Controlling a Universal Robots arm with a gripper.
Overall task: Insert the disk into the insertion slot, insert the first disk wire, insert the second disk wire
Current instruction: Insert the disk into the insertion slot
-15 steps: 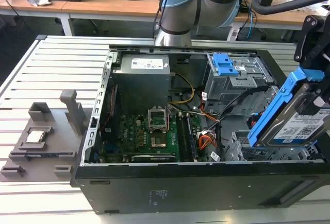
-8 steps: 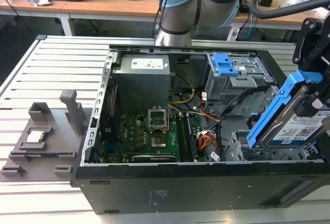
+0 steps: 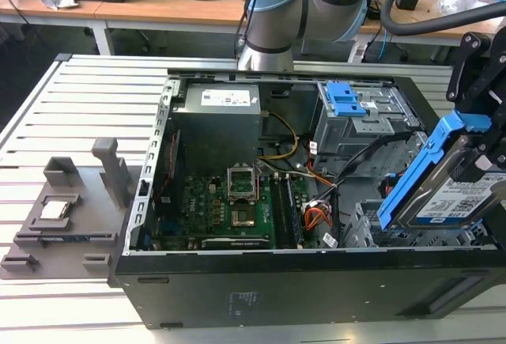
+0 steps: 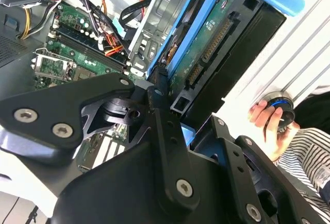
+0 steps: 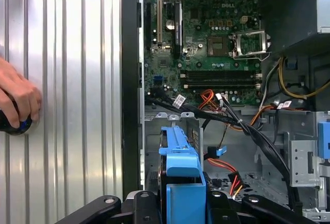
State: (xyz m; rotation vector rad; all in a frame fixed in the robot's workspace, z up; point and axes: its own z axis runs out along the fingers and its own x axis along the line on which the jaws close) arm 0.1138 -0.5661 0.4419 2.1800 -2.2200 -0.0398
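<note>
My gripper (image 3: pixel 484 158) is shut on the disk (image 3: pixel 444 195), a metal drive with a white label in a bright blue bracket. The disk hangs tilted over the open computer case at the exterior view's right. Below it stands the insertion slot (image 3: pixel 365 229), a silver perforated bay. In the first wrist view the blue bracket (image 5: pixel 180 168) sits just above the bay's silver wall (image 5: pixel 154 131), held by the gripper (image 5: pixel 183 206). In the second wrist view the disk's connector edge (image 4: pixel 209 49) faces up between the black fingers (image 4: pixel 161 105). Black and orange wires (image 3: pixel 320 216) lie loose beside the bay.
A taller grey cage with a blue latch (image 3: pixel 345 100) stands behind the bay. The motherboard (image 3: pixel 229 206) covers part of the case floor. A grey fixture (image 3: pixel 59 213) lies on the slatted table at the exterior view's left. A person's hand (image 5: pixel 18 100) rests on the table holding a black device.
</note>
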